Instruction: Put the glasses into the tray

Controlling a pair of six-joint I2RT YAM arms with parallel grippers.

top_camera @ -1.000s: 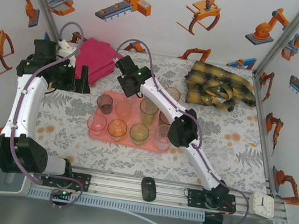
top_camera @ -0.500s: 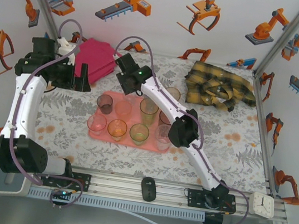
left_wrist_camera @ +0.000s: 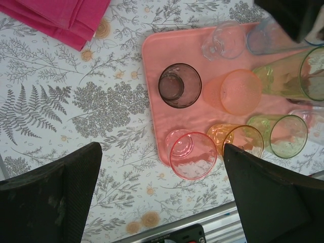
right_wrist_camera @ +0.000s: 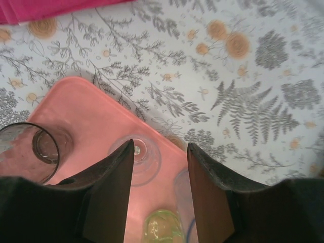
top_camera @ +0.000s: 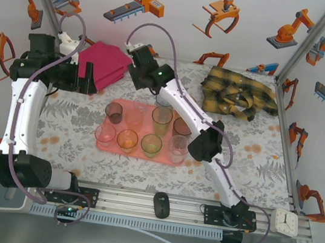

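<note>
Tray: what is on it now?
The tray holds a smoky glass, pink glass, amber glass, short green glass and others. The right arm hides its far right corner, so the full count is uncertain.

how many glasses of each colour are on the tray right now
green glasses: 2
amber or orange glasses: 2
smoky dark glasses: 2
clear glasses: 2
pink glass: 1
blue-grey glass: 1
total: 10 showing; the right arm may hide more
</note>
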